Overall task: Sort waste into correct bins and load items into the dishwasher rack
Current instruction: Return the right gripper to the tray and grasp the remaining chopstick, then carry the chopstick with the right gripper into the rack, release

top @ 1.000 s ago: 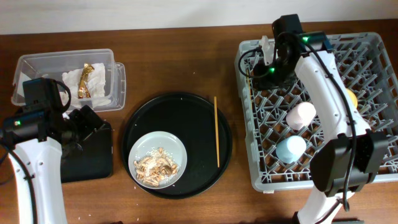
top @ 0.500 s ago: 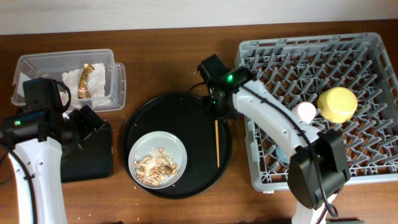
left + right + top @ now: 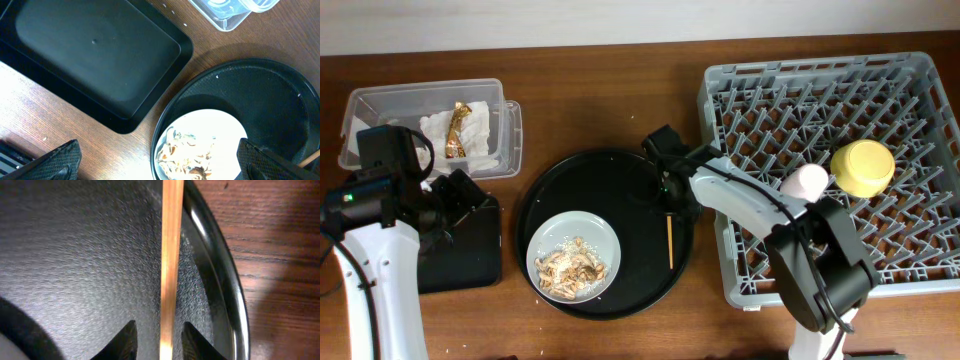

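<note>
One thin wooden chopstick (image 3: 669,240) lies on the right side of the large round black tray (image 3: 580,185). My right gripper (image 3: 667,190) is low over its upper end. In the right wrist view the chopstick (image 3: 171,240) runs between the fingers of the right gripper (image 3: 160,330), which stand open with a small gap on each side. The grey plate (image 3: 595,228) holds tan food scraps (image 3: 570,268). My left gripper (image 3: 160,165) hangs wide open and holds nothing, between the shallow black tray (image 3: 95,55) and the plate (image 3: 220,125).
The clear box (image 3: 425,92) at the back left holds a white napkin (image 3: 430,125) and a gold-brown wrapper (image 3: 457,130). The grey dishwasher rack (image 3: 920,70) fills the right side, with a yellow bowl (image 3: 863,167) and a pink cup (image 3: 804,182) in it. My right arm lies across the rack's left edge.
My right arm has swung from the rack's back left corner to the round tray and come down over the chopstick, its fingers drawing closer together. The left arm has not moved.
</note>
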Controlling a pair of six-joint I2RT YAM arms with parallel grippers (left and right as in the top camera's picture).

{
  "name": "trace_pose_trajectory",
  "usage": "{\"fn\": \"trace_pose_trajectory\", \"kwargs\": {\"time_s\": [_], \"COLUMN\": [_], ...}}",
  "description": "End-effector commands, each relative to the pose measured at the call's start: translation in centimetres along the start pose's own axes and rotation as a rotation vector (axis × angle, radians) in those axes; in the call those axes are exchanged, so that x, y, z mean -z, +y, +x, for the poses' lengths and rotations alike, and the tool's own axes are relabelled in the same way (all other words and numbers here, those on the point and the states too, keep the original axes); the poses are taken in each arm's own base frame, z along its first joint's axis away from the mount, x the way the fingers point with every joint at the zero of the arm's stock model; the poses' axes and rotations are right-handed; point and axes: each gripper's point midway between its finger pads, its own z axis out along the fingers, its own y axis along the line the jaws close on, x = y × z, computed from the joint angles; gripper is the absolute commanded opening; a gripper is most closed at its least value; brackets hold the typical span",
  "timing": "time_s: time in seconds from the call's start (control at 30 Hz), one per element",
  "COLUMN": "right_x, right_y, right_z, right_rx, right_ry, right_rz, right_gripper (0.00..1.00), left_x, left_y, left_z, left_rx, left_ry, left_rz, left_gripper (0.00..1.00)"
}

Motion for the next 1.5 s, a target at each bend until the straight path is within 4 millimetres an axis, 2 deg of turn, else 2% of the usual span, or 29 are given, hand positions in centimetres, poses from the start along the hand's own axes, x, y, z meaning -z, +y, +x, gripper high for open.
{"fn": "trace_pose_trajectory", "kwargs": {"time_s": [0.0, 0.07, 0.17, 0.2, 0.23, 0.27, 0.33, 0.37, 0.43, 0.5, 0.53, 0.6, 0.7, 0.73, 0.77, 0.8, 0.87, 0.97, 1.0, 1.1, 1.13, 1.17, 1.2, 1.23, 1.27, 1.33, 1.4, 1.47], "right_x": [-1.7, -1.7, -1.1, -0.1, 1.8, 5.2, 10.4, 14.3, 18.7, 19.4, 19.2, 17.9, 15.6, 14.6, 14.0, 13.8, 13.8, 14.3, 15.2, 20.2, 22.5, 25.1, 26.7, 29.0, 31.1, 32.8, 33.1, 33.1], "right_y": [-0.6, -0.2, 0.2, 0.9, 1.8, 2.1, 1.3, -0.7, -5.6, -9.0, -10.5, -11.8, -11.7, -11.1, -11.2, -11.3, -11.3, -10.9, -10.8, -10.8, -11.2, -12.3, -13.6, -16.5, -20.5, -24.8, -28.1, -29.3], "right_z": [1.2, 1.3, 1.5, 1.2, 0.5, -0.9, -2.9, -4.6, -6.7, -7.3, -7.7, -8.5, -9.1, -9.1, -9.1, -9.1, -8.7, -7.7, -7.2, -6.4, -6.1, -5.7, -5.2, -4.1, -2.4, 0.3, 3.6, 4.2], "right_rx": [-0.002, -0.011, -0.015, -0.019, -0.002, 0.023, 0.053, 0.071, 0.137, 0.093, 0.116, 0.164, 0.167, 0.164, 0.155, 0.138, 0.106, 0.063, 0.04, -0.015, -0.044, -0.073, -0.104, -0.205, -0.355, -0.505, -0.66, -0.709], "right_ry": [0.037, 0.038, 0.062, 0.073, 0.069, 0.04, -0.012, -0.07, -0.143, -0.151, -0.144, -0.143, -0.133, -0.12, -0.108, -0.101, -0.085, -0.054, -0.056, -0.132, -0.181, -0.24, -0.28, -0.333, -0.375, -0.395, -0.343, -0.336], "right_rz": [0.047, 0.043, 0.023, -0.009, -0.047, -0.065, -0.082, -0.064, -0.003, 0.017, 0.001, -0.021, -0.033, -0.076, -0.077, -0.077, -0.079, -0.104, -0.105, -0.108, -0.11, -0.108, -0.096, -0.049, 0.023, 0.079, 0.113, 0.123], "right_gripper": [0.18, 0.05, 0.04, 0.04, 0.04, 0.04, 0.04, 0.04, 0.04, 0.04, 0.04, 0.04, 0.05, 0.14, 0.49, 0.56, 0.87, 0.9, 0.9, 0.92, 0.97, 0.99, 0.99, 0.99, 0.99, 0.99, 0.99, 0.99], "left_x": [-0.1, -0.1, -0.1, -0.1, -0.1, -0.1, -0.1, -0.1, -0.1, -0.1, -0.1, -0.1, -0.1, -0.1, -0.1, -0.1, -0.1, -0.1, -0.1, -0.1, -0.1, -0.1, -0.1, -0.1, -0.1, -0.1, -0.1, -0.1], "left_y": [0.2, 0.2, 0.2, 0.2, 0.2, 0.2, 0.2, 0.2, 0.2, 0.2, 0.2, 0.2, 0.2, 0.2, 0.2, 0.2, 0.2, 0.2, 0.2, 0.2, 0.2, 0.2, 0.2, 0.2, 0.2, 0.2, 0.2, 0.2], "left_z": [-0.1, -0.1, -0.1, -0.1, -0.1, -0.1, -0.1, -0.1, -0.1, -0.1, -0.1, -0.1, -0.1, -0.1, -0.1, -0.1, -0.1, -0.1, -0.1, -0.1, -0.1, -0.1, -0.1, -0.1, -0.1, -0.1, -0.1, -0.1], "left_rx": [0.017, 0.017, 0.017, 0.017, 0.017, 0.017, 0.017, 0.017, 0.017, 0.017, 0.017, 0.017, 0.017, 0.017, 0.017, 0.017, 0.017, 0.017, 0.017, 0.017, 0.017, 0.017, 0.017, 0.017, 0.017, 0.017, 0.017, 0.017], "left_ry": [-0.002, -0.002, -0.002, -0.002, -0.002, -0.002, -0.002, -0.002, -0.002, -0.002, -0.002, -0.002, -0.002, -0.002, -0.002, -0.002, -0.002, -0.002, -0.002, -0.002, -0.002, -0.002, -0.002, -0.002, -0.002, -0.002, -0.002, -0.002], "left_rz": [-0.008, -0.008, -0.008, -0.008, -0.008, -0.008, -0.008, -0.008, -0.008, -0.008, -0.008, -0.008, -0.008, -0.008, -0.008, -0.008, -0.008, -0.008, -0.008, -0.008, -0.008, -0.008, -0.008, -0.008, -0.008, -0.008, -0.008, -0.008], "left_gripper": [0.99, 0.99, 0.99, 0.99, 0.99, 0.99, 0.99, 0.99, 0.99, 0.99, 0.99, 0.99, 0.99, 0.99, 0.99, 0.99, 0.99, 0.99, 0.99, 0.99, 0.99, 0.99, 0.99, 0.99, 0.99, 0.99, 0.99, 0.99]}}
